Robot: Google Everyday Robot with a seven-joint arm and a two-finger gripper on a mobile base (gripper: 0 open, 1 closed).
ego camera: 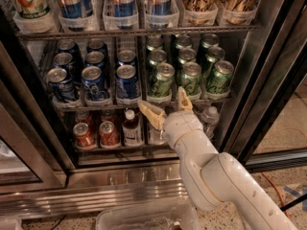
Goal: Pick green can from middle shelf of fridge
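nine green cans [191, 76]; gripper [161, 97] just below.

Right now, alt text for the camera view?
The robot's open, empty gripper hovers at the front edge of the fridge middle shelf, just below the front row of green cans. Blue cans fill the shelf's left lanes; red cans sit on the rack below.
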